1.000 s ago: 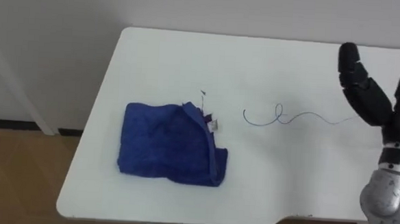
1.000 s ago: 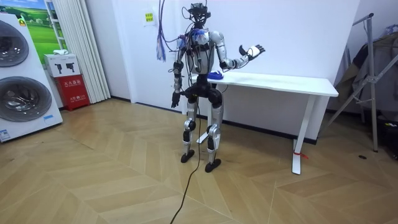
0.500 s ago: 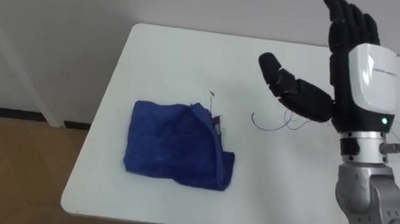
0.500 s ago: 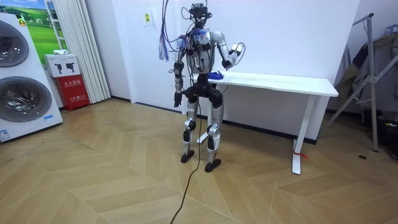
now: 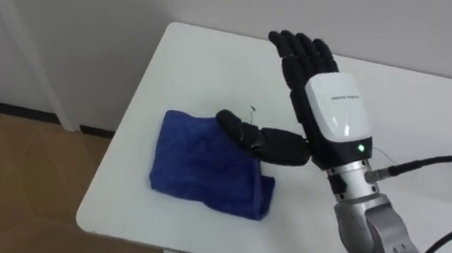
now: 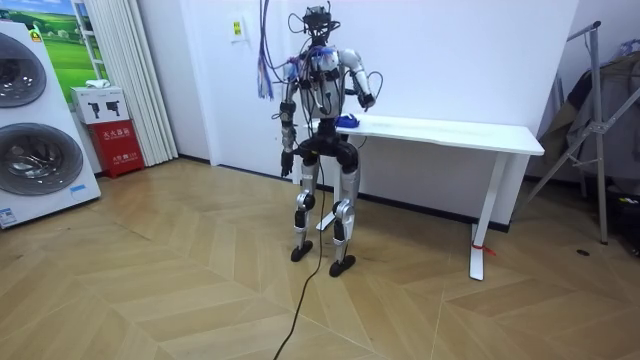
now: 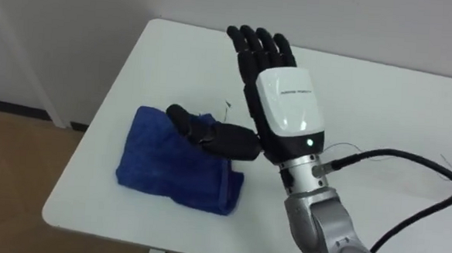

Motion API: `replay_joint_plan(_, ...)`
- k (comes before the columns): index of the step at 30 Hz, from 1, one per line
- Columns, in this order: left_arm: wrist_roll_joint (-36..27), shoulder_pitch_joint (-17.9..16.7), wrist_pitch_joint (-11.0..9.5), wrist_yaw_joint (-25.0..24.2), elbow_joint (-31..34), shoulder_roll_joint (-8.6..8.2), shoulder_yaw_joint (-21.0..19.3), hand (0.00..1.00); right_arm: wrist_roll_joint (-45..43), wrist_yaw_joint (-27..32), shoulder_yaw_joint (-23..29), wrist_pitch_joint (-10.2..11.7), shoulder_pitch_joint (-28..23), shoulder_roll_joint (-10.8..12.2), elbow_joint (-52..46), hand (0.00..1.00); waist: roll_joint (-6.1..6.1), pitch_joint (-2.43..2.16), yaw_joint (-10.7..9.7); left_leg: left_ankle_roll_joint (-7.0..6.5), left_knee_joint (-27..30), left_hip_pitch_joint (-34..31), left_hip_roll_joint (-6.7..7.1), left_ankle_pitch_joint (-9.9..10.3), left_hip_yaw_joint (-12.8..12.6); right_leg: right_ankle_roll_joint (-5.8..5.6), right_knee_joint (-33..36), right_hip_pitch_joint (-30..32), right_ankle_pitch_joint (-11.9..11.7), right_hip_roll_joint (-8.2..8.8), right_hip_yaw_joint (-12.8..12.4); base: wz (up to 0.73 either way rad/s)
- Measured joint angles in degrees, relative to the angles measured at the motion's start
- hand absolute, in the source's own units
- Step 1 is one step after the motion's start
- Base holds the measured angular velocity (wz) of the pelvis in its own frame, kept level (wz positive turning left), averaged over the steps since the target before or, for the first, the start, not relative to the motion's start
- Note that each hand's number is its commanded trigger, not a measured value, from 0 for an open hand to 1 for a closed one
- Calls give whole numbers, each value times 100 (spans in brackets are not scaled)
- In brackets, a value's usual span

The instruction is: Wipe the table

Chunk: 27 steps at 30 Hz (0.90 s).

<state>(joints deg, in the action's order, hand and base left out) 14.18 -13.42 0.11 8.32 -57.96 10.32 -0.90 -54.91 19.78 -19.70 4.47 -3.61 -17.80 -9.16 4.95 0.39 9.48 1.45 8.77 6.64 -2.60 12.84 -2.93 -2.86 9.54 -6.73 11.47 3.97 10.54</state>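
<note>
The left hand (image 6: 284,158) hangs down by the robot's side. The right hand (image 5: 331,116) is up in the air over the desk (image 5: 214,56). It is wide open and holds nothing, with its fingers straight up and its thumb sticking out above the blue cloth (image 5: 197,152). The cloth lies folded on the near left part of the white desk. It looks soft, light and floppy. I would press down flat on its middle, so it slides and does not bunch up.
</note>
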Motion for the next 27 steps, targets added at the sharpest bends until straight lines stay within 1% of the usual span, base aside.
replay_joint_plan(2, 4, 49, -7, 3, 0, -3, 53, 0, -4, -57, -92, -14, 37, -1, 234, 0, -36, 28, 50, 0, -1, -5, 1, 0, 16, 0, -2, -15, 0, 0, 23, 5)
replay_joint_plan(4, 8, 58, -9, 12, 1, -3, 51, 0, -48, -101, -157, -13, 47, 1, 394, 0, -56, 43, 61, 0, -4, -6, 0, 0, 44, 0, -2, -15, 0, 0, 51, 6)
replay_joint_plan(6, 10, 85, -9, 20, 1, -7, 51, 0, -186, -166, -189, -18, 55, 7, 571, 0, -53, 45, 83, 0, -6, -16, 0, 0, 45, 0, -13, -7, 0, 1, 62, 0)
replay_joint_plan(7, 9, 103, -9, 21, 1, -7, 51, 0, -293, -192, -229, -29, 58, 19, 702, 0, -70, 55, 111, 0, -5, -20, 0, 0, 44, 0, -24, -5, 0, 1, 63, 0)
replay_joint_plan(10, 16, 171, -9, 21, 6, -7, 37, 0, -455, -266, -415, -48, 54, 11, 936, 0, -37, 33, 174, 0, -5, -37, 2, 0, 39, 1, -81, -8, -1, 0, 65, 0)
replay_joint_plan(11, 16, 195, -9, 18, 9, -11, 43, 0, -498, -300, -497, -43, 52, 11, 997, 0, -53, 40, 188, 0, -3, -41, 2, 0, 49, 1, -86, -14, -1, 0, 77, 0)
replay_joint_plan(13, 19, 232, -9, 17, 14, -10, 42, 0, -555, -373, -620, -50, 52, 8, 1080, 0, -47, 32, 197, 0, -3, -52, 2, 0, 75, 1, -87, -19, -1, 0, 105, 8)
replay_joint_plan(15, 57, 252, -9, -1, 31, -8, 34, 0, -631, -438, -663, -38, 53, 10, 1108, 0, -56, 35, 213, 0, -3, -63, 4, 0, 97, 1, -89, -18, -1, 0, 116, 7)
replay_joint_plan(16, 56, 255, -9, -11, 48, -3, 28, 0, -644, -442, -672, -37, 54, 12, 1176, 0, -61, 27, 216, 0, -3, -73, 8, 0, 144, 1, -90, -20, -1, 0, 123, 11)
replay_joint_plan(17, 57, 260, -9, -23, 61, 1, 25, 0, -664, -459, -674, -37, 54, 11, 1279, 0, -60, 7, 215, 0, -2, -90, 11, 0, 159, 1, -91, -19, -1, 0, 138, 12)
replay_joint_plan(19, 54, 260, -9, -43, 58, 1, 27, 0, -668, -559, -677, -83, 54, 8, 1405, 0, -66, -8, 217, 0, -3, -87, 11, 0, 162, 1, -93, -21, -1, 1, 152, 5)
replay_joint_plan(20, 54, 257, -9, -46, 51, 1, 26, 0, -668, -565, -697, -84, 53, 9, 1528, 0, -74, -10, 231, 0, -4, -92, 11, 0, 188, 1, -93, -27, -1, 1, 199, 4)
replay_joint_plan(22, 54, 263, -19, -46, 52, -1, 23, 0, -677, -599, -721, -78, 35, 11, 1721, 0, -82, -7, 210, 0, -4, -98, 10, 0, 189, 1, -95, -26, -1, 1, 218, 5)
replay_joint_plan(24, 55, 260, -21, -36, 43, -7, 19, 0, -686, -621, -737, -83, 9, 17, 1897, 0, -104, -2, 230, 0, -6, -105, 10, 0, 191, 1, -95, -28, -1, 2, 227, 0)
replay_joint_plan(27, 53, 261, -22, 13, 32, -8, -7, 0, -752, -586, -777, -85, 9, 66, 2077, 0, -118, 0, 224, 0, -8, -109, 10, 0, 192, 1, -97, -21, -1, 2, 228, 0)
